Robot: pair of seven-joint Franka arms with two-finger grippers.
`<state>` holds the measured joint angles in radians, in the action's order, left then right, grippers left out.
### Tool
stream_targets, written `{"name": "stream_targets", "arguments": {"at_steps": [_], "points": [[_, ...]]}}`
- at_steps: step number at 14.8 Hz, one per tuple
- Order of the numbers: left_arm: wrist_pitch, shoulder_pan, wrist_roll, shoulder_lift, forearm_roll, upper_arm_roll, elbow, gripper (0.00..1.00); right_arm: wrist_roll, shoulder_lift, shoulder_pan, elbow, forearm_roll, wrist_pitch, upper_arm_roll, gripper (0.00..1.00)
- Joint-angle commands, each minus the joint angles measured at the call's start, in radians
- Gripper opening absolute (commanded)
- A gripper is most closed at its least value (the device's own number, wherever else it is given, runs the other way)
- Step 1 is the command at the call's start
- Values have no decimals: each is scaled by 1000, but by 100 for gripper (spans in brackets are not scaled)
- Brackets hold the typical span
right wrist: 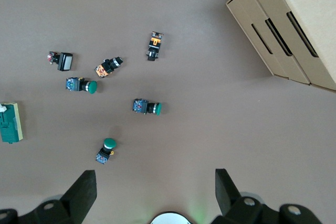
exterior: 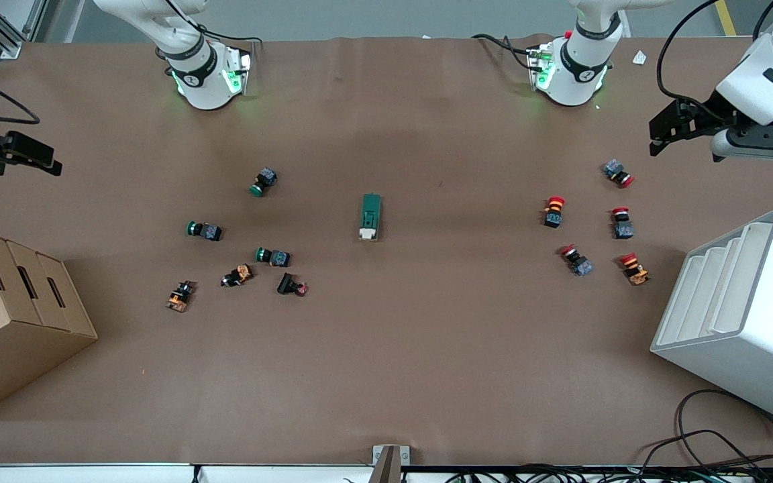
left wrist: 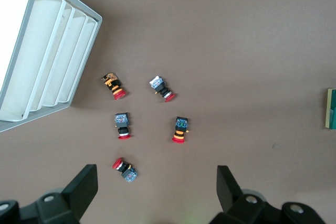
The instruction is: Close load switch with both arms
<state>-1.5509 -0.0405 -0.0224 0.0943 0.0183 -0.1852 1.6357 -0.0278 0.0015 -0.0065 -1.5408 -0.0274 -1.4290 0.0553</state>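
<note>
The load switch [exterior: 370, 217], a dark green oblong block with a white handle piece at the end nearer the front camera, lies alone mid-table. It shows at the edge of the left wrist view [left wrist: 331, 108] and of the right wrist view [right wrist: 10, 123]. My left gripper [exterior: 660, 136] hangs open and holding nothing, high over the left arm's end of the table, above the red push buttons; its fingers [left wrist: 84, 190] stand wide apart. My right gripper [exterior: 36, 159] hangs open and holding nothing over the right arm's end, fingers [right wrist: 84, 191] wide apart. Both are well away from the switch.
Several red-capped push buttons [exterior: 588, 228] lie toward the left arm's end, beside a white slotted rack [exterior: 742, 315]. Several green-capped and black buttons [exterior: 245, 248] lie toward the right arm's end, beside a cardboard box [exterior: 11, 315]. Cables [exterior: 715, 443] trail along the table edge nearest the front camera.
</note>
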Motion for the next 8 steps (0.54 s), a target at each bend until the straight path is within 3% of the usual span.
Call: {"name": "stream_targets", "arguments": {"at_steps": [1, 8], "points": [[-8, -6, 15, -11, 0, 3, -20, 100, -6, -60, -36, -56, 10, -18, -40, 100], [14, -21, 10, -21, -3, 4, -43, 100, -6, -115, -33, -87, 10, -16, -41, 100]]}}
